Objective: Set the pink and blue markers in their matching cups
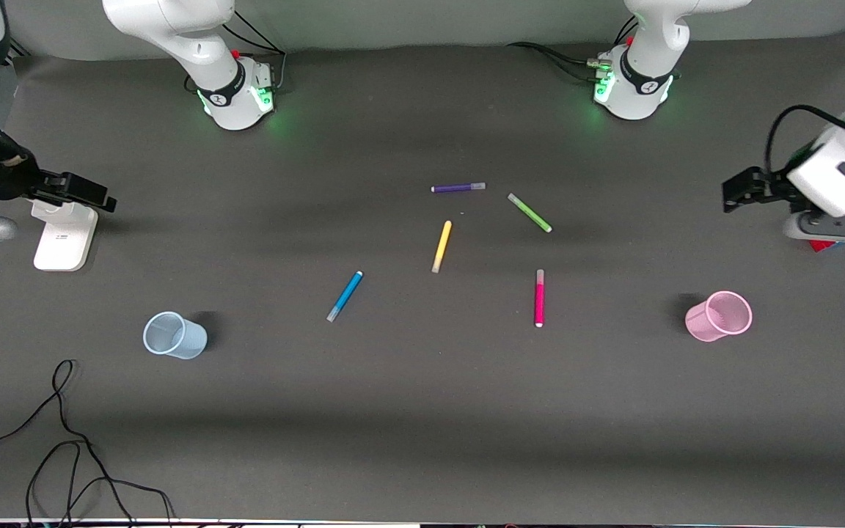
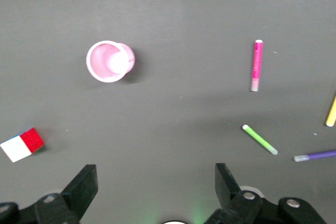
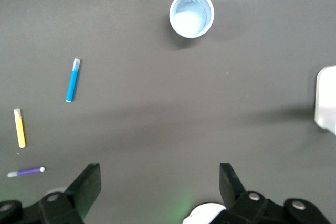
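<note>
The blue marker (image 1: 345,295) lies flat on the dark table, and it also shows in the right wrist view (image 3: 73,80). The pale blue cup (image 1: 174,336) stands upright toward the right arm's end, also in the right wrist view (image 3: 191,14). The pink marker (image 1: 539,298) lies flat mid-table, also in the left wrist view (image 2: 256,65). The pale pink cup (image 1: 719,316) stands toward the left arm's end, also in the left wrist view (image 2: 110,61). My right gripper (image 1: 96,196) (image 3: 160,174) and my left gripper (image 1: 736,192) (image 2: 156,174) are open, empty and held high over the table's ends.
A purple marker (image 1: 458,188), a green marker (image 1: 529,213) and a yellow marker (image 1: 441,246) lie farther from the front camera than the two task markers. A white stand (image 1: 64,235) sits under the right gripper. A red and white cube (image 2: 22,144) lies near the left gripper. A black cable (image 1: 63,440) loops near the front edge.
</note>
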Robot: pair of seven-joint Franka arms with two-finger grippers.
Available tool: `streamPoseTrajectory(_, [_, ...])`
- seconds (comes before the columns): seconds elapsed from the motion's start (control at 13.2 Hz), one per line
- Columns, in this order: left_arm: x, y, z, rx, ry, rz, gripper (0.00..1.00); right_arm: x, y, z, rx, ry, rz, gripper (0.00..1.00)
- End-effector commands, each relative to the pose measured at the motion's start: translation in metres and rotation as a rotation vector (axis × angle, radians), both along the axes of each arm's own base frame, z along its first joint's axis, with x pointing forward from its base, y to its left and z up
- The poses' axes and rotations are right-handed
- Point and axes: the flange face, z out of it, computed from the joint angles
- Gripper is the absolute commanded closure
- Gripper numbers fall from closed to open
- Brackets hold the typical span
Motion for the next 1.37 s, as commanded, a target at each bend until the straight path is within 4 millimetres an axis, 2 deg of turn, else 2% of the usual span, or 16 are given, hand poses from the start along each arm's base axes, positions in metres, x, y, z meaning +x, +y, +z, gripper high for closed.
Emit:
streamPoseTrajectory(0.0, [-0.002,-0.049,0.001,-0.074,0.003,-0.076,0.01,0.008,0.051,0.003,-0.022,0.035,-0.075,0.0])
streamPoseTrajectory(0.15, [-0.007,-0.089,-0.003,-0.078,-0.001,-0.121,0.01,0.008,0.086,-0.007,-0.044,0.061,-0.121,0.0])
streamPoseTrajectory(0.23, [-0.009,-0.111,-0.01,-0.07,-0.003,-0.123,0.01,0.011,0.095,-0.017,-0.056,0.08,-0.138,0.0])
streamPoseTrajectory(0.3, [-0.01,-0.131,-0.018,-0.06,0.001,-0.108,0.01,0.015,0.107,-0.032,-0.06,0.11,-0.158,0.0])
streamPoseTrajectory(0.38, [-0.011,-0.148,-0.025,-0.043,-0.009,-0.105,0.01,0.019,0.129,-0.049,-0.06,0.138,-0.174,0.0])
streamPoseTrajectory(0.46, [-0.011,-0.16,-0.033,-0.035,-0.003,-0.11,0.01,0.024,0.137,-0.06,-0.069,0.142,-0.206,0.0])
streamPoseTrajectory(0.61, [-0.009,-0.165,-0.043,-0.028,0.008,-0.102,0.01,0.029,0.147,-0.09,-0.064,0.189,-0.242,0.0])
streamPoseTrajectory(0.68, [-0.008,-0.166,-0.047,-0.029,0.01,-0.103,0.01,0.03,0.154,-0.111,-0.067,0.221,-0.243,0.0])
streamPoseTrajectory(0.76, [-0.005,-0.168,-0.058,-0.028,0.018,-0.102,0.01,0.034,0.152,-0.134,-0.081,0.243,-0.262,0.0])
streamPoseTrajectory(0.99, [-0.011,-0.182,-0.112,-0.015,-0.008,-0.119,0.01,0.035,0.149,-0.199,-0.092,0.249,-0.289,0.0])
streamPoseTrajectory(1.14, [-0.012,-0.199,-0.164,-0.006,-0.043,-0.104,0.01,0.034,0.172,-0.236,-0.096,0.275,-0.273,0.0])
streamPoseTrajectory(1.29, [-0.009,-0.213,-0.217,0.028,-0.036,-0.084,0.01,0.038,0.18,-0.261,-0.068,0.287,-0.304,0.0])
